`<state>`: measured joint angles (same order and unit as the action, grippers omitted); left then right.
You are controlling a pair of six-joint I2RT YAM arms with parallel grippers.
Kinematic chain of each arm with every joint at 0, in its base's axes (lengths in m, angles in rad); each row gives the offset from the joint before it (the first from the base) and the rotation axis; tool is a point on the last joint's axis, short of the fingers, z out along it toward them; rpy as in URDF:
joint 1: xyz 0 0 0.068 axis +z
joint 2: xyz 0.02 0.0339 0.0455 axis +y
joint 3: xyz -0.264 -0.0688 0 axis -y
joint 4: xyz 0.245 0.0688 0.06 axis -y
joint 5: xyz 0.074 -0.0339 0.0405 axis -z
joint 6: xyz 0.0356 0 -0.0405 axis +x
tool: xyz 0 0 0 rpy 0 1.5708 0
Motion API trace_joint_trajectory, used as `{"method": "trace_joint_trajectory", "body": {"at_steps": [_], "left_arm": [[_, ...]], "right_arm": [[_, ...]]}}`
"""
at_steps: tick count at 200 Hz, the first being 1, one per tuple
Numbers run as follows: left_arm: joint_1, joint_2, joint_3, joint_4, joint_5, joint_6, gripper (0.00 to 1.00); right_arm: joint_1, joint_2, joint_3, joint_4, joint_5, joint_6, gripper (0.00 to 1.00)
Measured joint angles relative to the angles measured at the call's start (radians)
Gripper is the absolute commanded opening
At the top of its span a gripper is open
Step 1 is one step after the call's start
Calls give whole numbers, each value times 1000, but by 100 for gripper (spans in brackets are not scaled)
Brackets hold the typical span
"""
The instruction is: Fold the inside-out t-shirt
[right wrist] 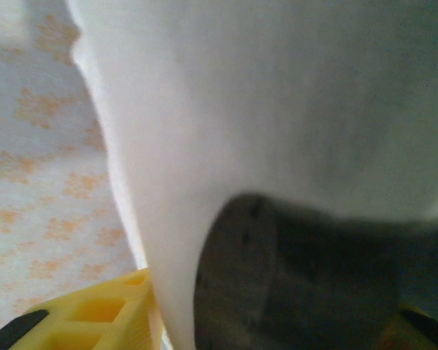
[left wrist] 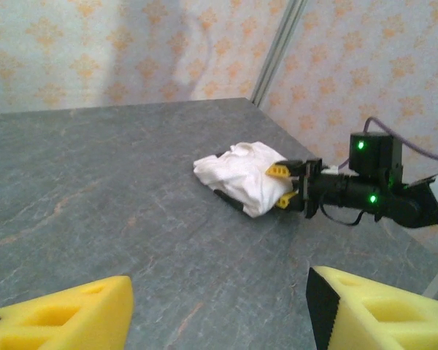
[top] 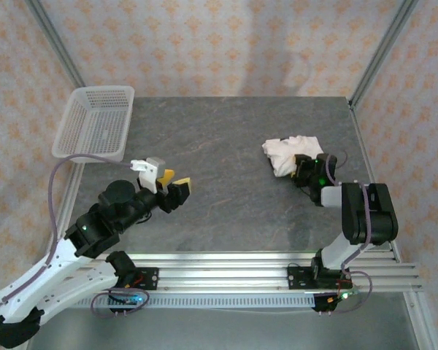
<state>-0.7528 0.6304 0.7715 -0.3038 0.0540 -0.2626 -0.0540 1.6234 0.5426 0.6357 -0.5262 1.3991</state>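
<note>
Shirt (top: pixel 288 154) lies as a crumpled heap at the right of the top view, on the table (top: pixel 226 182). It is not spread and no fold is made yet.

Going from the left, the basket (top: pixel 95 120) stands at the upper left of that view, on the table's corner and well apart from the shirt. I think it has no part in this step.

Below it and a little to the right, your left claw (top: pixel 174 181) hangs over bare table. Its two yellow fingers are wide apart with nothing between them. It points toward the heap, so its camera gives you a side look at the shirt. I judge it is placed there to take a second corner.

Further right, at the heap's lower right edge, is your right claw (left wrist: pixel 280 186). In the left wrist view its yellow tips stand about half apart, one above and one below a lump of cloth. In the right wrist view the cloth lies close against the lens, beside one finger. Whether the tips press the cloth firmly, you cannot tell from these pictures. Its low, flat reach suits taking an edge, so that the heap can be lifted and opened.
</note>
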Motion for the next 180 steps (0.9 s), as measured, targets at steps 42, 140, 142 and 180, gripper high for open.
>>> {"method": "trace_joint_trajectory", "body": {"at_steps": [42,140,142,180], "left_arm": [[0,10,-58,-34,-15,-2,65],[0,22,-62,-53,-90,-12,65],[0,23,-62,-53,-92,-12,65],[0,38,-63,-53,-122,-18,65]], "right_arm": [[-42,71,142,-15,-5,-12,43],[-43,341,378,-61,-4,-55,19],[-43,343,386,-66,-2,-58,19],[-46,383,525,-105,63,-81,14]]}}
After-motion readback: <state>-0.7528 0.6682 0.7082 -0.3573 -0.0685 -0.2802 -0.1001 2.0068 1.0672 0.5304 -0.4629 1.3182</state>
